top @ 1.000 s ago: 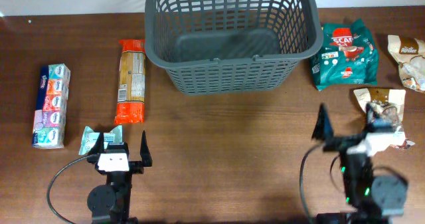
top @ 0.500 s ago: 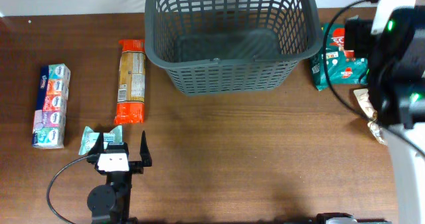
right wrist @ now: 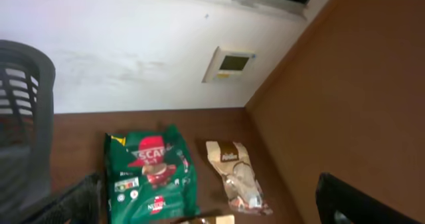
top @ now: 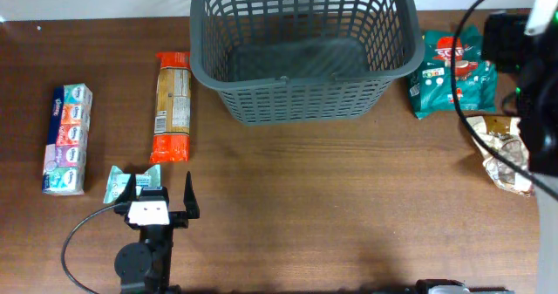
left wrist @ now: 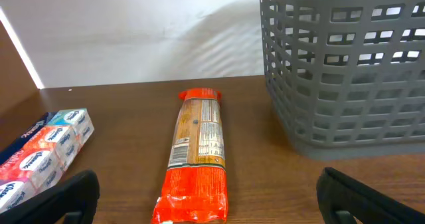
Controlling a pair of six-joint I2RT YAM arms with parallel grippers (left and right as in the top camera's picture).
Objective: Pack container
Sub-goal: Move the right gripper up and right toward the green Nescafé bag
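Looking down, the overhead view takes in the whole container (top: pixel 301 50) at the table's far centre, while the right wrist view catches only its edge at left. That wrist view shows the right gripper (right wrist: pixel 214 207) spread wide and a white pouch (right wrist: pixel 236 174), which the right arm (top: pixel 523 54) covers overhead. The left gripper (top: pixel 159 189), near left, is also spread.

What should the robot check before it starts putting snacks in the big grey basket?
1. Basket empty, room inside: ok.
2. Left gripper open, holding nothing: ok.
3. Right gripper open, holding nothing: ok.
4. Orange packet lying free ahead of left gripper: ok.
5. Green packet uncovered, in right wrist view: ok.
6. Right gripper lined up over a packet: cannot tell.
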